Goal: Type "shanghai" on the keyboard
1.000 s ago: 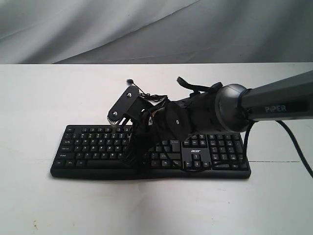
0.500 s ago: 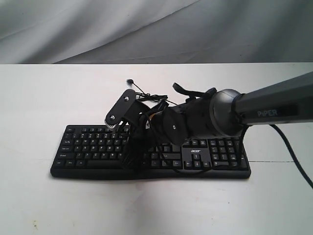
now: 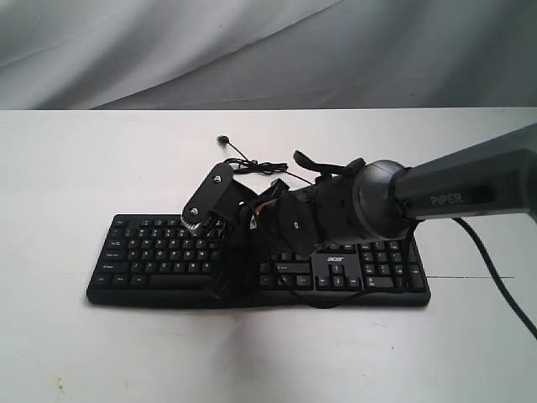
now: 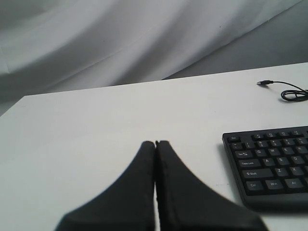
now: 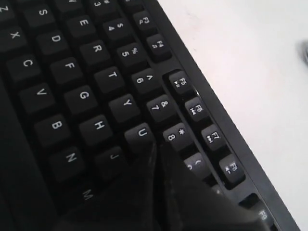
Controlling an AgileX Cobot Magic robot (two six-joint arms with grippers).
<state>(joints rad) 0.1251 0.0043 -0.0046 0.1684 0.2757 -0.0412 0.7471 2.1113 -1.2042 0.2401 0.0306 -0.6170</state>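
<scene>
The keyboard (image 3: 159,252) lay flat on the table (image 3: 84,168). The right gripper (image 5: 156,151) was pinched shut with nothing in it, its tip right by the U key (image 5: 139,132). The left gripper (image 4: 155,144) was shut too, off the keyboard's Esc end

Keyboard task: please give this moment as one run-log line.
right pincer: shut, tip beside U key | contact: cannot tell | left pincer: shut, above table, apart from keyboard
</scene>
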